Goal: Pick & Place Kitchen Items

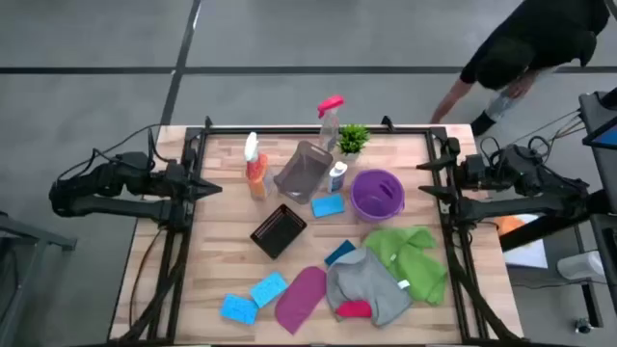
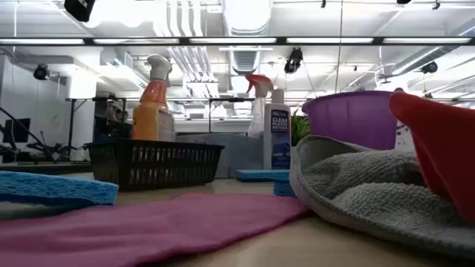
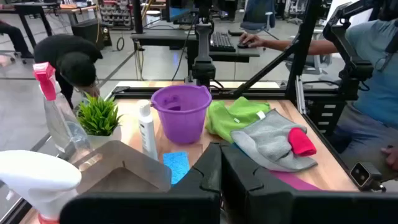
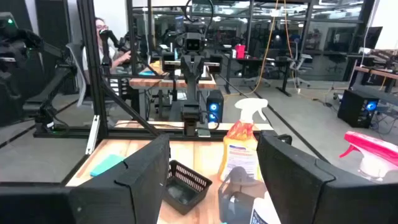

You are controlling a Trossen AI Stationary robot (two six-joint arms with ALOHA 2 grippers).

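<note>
Both arms parked at tabletop (image 1: 222,260) edges. Left claw (image 1: 214,187) closed, empty; right claw (image 1: 424,178) spread, empty. Orange spray bottle (image 1: 255,172) stands upright just inboard of left claw, well apart from right: left arm nearer.

Cloths (image 1: 390,270) front right, baskets (image 1: 289,202) ctr, bottles (image 1: 255,164) behind

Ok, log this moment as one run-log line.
phase: idle | left tool: shut, left table edge | right tool: open, right table edge | held: nothing | sponges, cloths, bottles: untouched on table
</note>
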